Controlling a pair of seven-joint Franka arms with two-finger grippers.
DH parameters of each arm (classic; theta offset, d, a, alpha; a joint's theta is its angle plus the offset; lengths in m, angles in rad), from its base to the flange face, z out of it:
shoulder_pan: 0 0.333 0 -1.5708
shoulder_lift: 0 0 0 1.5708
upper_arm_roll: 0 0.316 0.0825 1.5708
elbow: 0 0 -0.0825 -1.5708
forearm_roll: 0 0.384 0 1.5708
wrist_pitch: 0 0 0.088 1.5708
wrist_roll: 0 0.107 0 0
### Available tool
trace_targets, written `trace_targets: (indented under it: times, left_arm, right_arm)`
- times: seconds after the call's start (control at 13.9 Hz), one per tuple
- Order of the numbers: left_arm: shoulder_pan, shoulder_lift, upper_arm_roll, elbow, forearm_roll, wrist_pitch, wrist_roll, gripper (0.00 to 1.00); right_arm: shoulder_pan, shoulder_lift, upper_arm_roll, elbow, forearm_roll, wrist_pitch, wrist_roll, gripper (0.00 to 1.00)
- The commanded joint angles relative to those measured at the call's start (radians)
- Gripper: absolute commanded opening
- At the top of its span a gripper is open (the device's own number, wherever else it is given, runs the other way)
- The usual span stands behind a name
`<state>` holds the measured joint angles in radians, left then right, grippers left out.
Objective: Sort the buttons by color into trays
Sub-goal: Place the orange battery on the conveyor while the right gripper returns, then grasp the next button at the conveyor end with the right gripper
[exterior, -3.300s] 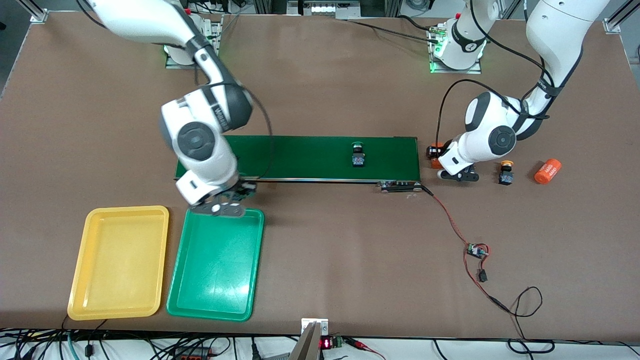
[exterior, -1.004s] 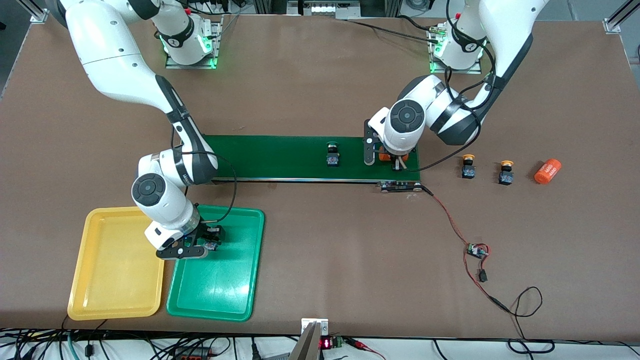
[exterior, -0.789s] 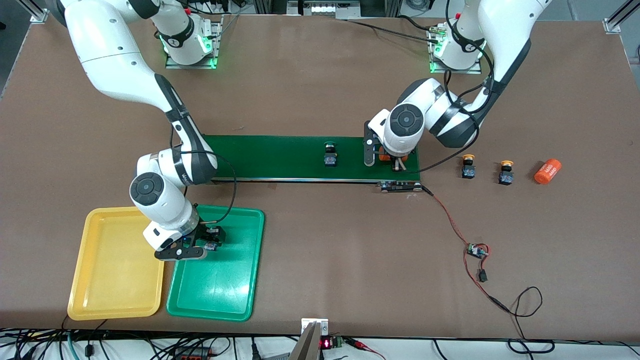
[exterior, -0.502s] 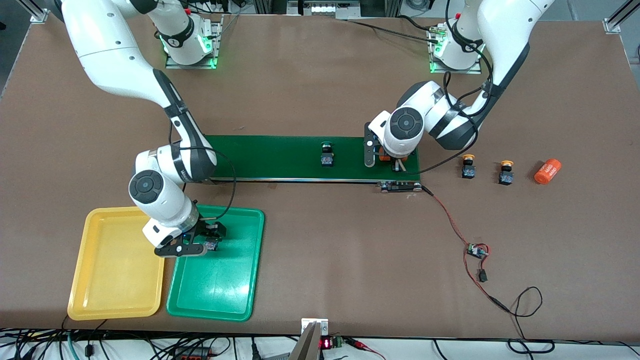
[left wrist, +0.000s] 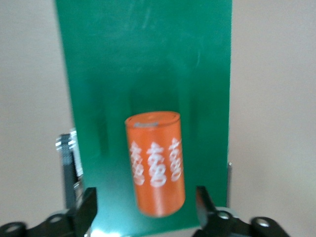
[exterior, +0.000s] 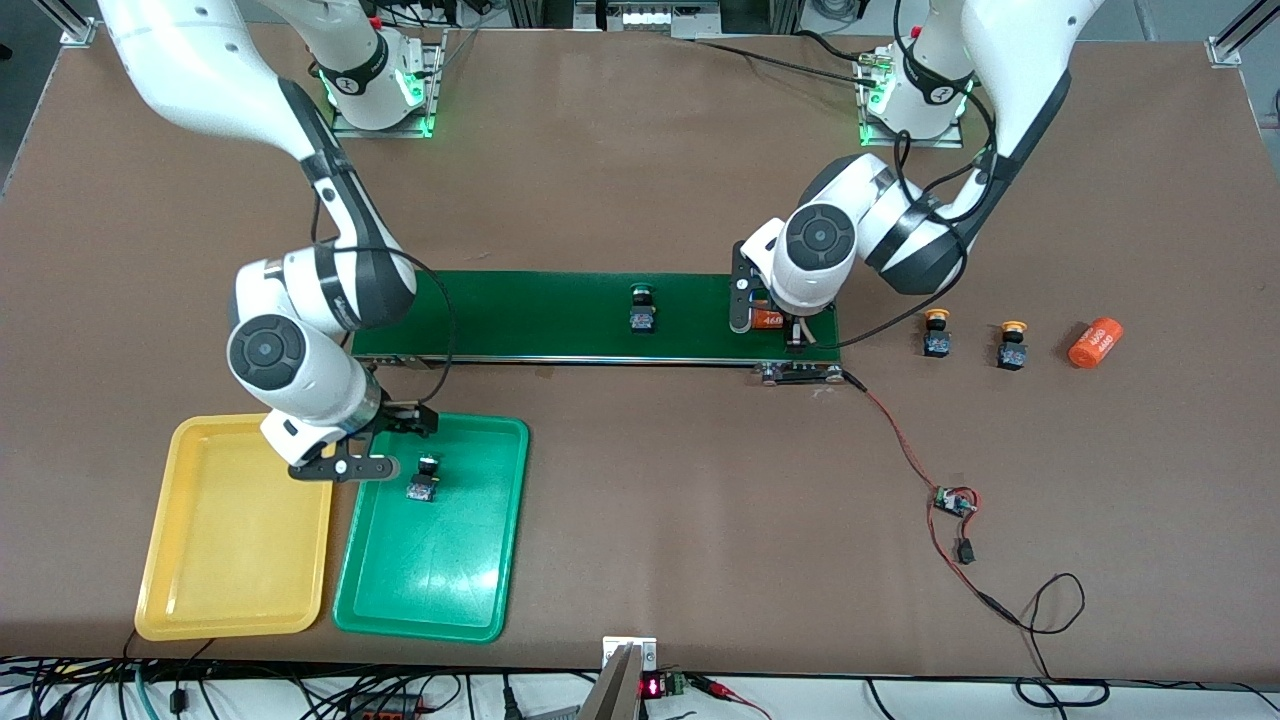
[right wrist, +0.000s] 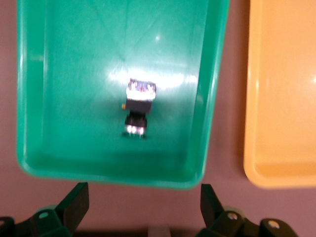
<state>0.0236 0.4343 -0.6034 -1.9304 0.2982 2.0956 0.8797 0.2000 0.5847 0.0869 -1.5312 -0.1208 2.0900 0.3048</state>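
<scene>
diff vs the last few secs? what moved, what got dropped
The right gripper carried a green button into the green tray, let go and lifted, jaws open. The left gripper brought an orange cylinder to the conveyor belt's end and released it, jaws open. The other green button rode along the belt toward the trays. Unchanged: two yellow buttons, second orange cylinder, empty yellow tray.

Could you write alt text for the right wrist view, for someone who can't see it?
A small green button lies in the green tray, released by the right tool, whose open fingers hover over the table beside the tray's rim. The yellow tray sits alongside, with nothing visible in the part shown.
</scene>
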Motion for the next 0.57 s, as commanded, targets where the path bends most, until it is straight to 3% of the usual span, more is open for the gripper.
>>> trace_targets:
  times: [0.0, 0.29, 0.5]
  left_arm:
    - [0.013, -0.068, 0.011, 0.007, 0.007, -0.006, 0.041, 1.0]
    - [0.099, -0.069, 0.16, 0.01, 0.006, 0.107, 0.041, 1.0]
    - [0.153, -0.068, 0.208, 0.014, -0.002, 0.13, 0.146, 1.0]
  right_arm:
    - [-0.002, -0.098, 0.028, -0.052, 0.016, -0.106, 0.048, 1.0]
    - [-0.008, -0.175, 0.105, -0.119, 0.012, -0.136, 0.207, 1.0]
    - [-0.008, -0.227, 0.137, -0.185, 0.015, -0.09, 0.215, 1.0]
